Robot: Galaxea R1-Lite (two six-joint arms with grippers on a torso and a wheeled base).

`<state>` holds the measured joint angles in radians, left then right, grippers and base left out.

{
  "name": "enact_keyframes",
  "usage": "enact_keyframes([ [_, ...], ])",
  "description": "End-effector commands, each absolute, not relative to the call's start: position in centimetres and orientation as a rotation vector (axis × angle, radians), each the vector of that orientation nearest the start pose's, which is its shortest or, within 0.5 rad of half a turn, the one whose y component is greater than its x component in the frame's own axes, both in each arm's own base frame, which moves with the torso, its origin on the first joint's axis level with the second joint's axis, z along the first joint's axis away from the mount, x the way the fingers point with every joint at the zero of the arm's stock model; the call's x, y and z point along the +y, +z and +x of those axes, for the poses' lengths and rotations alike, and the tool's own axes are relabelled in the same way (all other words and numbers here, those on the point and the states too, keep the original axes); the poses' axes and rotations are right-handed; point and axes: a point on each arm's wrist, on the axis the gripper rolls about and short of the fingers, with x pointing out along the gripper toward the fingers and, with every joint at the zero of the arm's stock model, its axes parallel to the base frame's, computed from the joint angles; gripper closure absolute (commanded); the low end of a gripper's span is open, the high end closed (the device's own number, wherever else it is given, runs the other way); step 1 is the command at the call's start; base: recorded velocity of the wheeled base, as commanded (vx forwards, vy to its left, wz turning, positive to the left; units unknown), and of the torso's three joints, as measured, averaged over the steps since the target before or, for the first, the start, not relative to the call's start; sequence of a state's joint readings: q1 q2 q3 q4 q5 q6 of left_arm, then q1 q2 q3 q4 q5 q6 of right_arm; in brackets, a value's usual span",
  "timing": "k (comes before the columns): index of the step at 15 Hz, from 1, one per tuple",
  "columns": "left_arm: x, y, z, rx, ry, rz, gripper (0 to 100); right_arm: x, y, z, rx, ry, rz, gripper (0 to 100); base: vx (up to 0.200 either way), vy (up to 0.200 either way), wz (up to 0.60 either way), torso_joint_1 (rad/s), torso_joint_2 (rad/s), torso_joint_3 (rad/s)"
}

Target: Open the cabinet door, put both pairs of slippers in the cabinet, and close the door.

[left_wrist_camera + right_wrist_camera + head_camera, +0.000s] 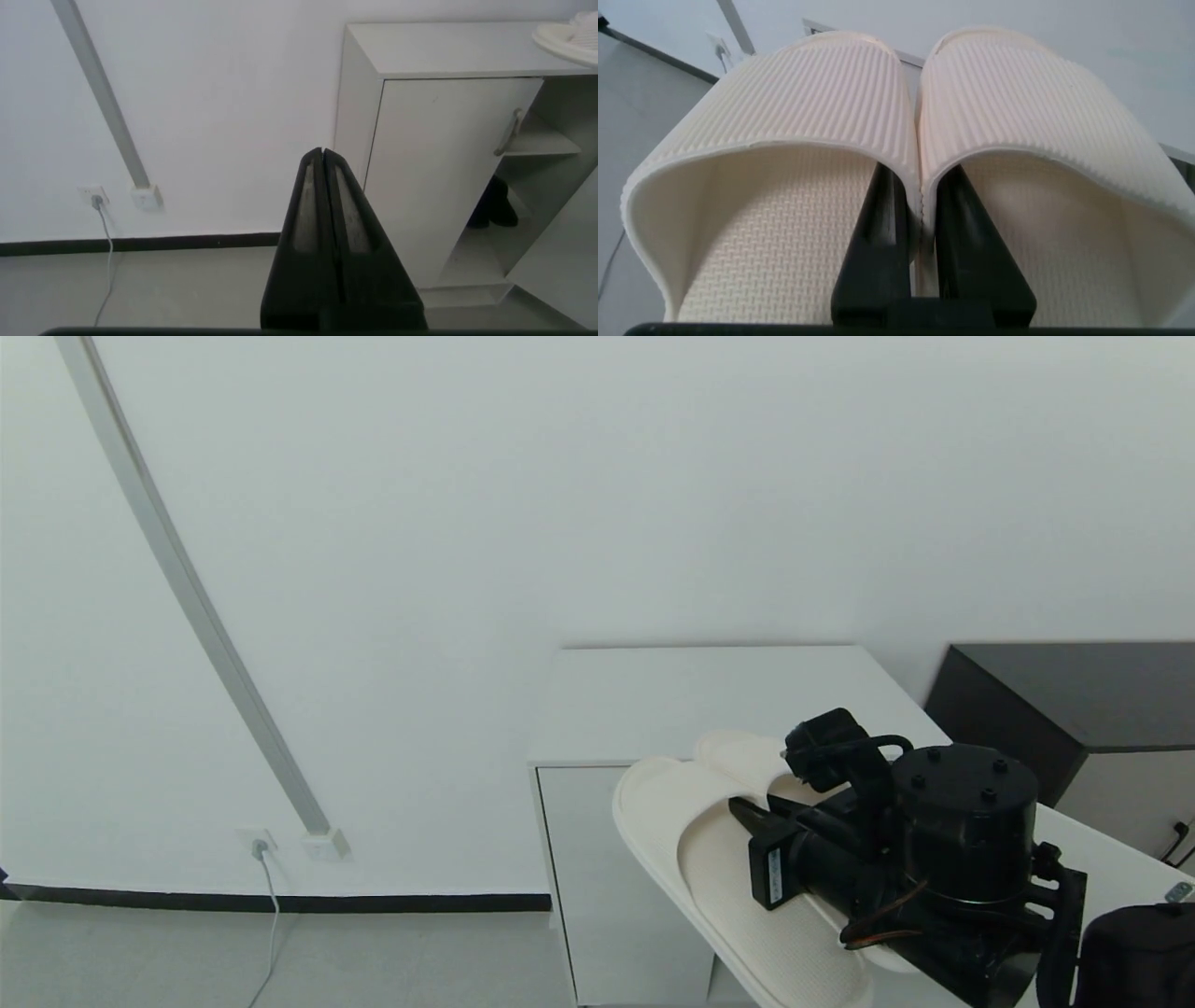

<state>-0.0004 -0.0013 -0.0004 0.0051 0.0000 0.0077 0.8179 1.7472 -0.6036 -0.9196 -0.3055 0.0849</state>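
Aloft, right gripper [920, 187] clamping slippers [738, 887], near cabinet [709, 700] top

Bare home-like rm: white cabinet [709, 700], wall socket [259, 845].

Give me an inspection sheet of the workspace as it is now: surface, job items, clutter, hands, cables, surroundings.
Surface: top of the white cabinet, set against the wall.
Job's things: cream slippers, one pair, held near the cabinet's top front edge; cabinet open on one side, shelves showing; dark shape on a lower shelf, cannot tell what.
Clutter: nothing seen.
Hands: left hand shut, empty, facing the cabinet; right hand shut on the slippers' touching inner walls.
Cables: grey cable plugged into wall socket, running down to the floor.
Surroundings: slanted grey conduit on the wall; dark unit beside the cabinet.
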Motion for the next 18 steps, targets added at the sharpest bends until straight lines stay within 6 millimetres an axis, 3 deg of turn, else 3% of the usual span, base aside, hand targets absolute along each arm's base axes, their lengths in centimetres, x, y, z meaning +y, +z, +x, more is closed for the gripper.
enact_keyframes([
  [1, 0.00, 7.54, -2.29, 0.003, 0.002, 0.009, 100, 20.97, 14.15, 20.59, 0.224, 0.499, -0.044, 100, 0.000, -0.200, 0.00, 0.017, 0.00, -0.007],
  [12, 0.00, 7.50, -2.28, 0.005, 0.002, 0.008, 100, 21.36, 13.69, 20.34, 0.236, 0.512, -0.054, 100, 0.000, -0.200, 0.00, 0.003, 0.00, 0.000],
  [18, 0.00, 7.54, -2.29, 0.003, 0.002, 0.006, 100, 21.94, 13.48, 19.88, 0.242, 0.539, -0.058, 100, 0.000, 0.000, 0.00, 0.000, 0.00, 0.000],
])
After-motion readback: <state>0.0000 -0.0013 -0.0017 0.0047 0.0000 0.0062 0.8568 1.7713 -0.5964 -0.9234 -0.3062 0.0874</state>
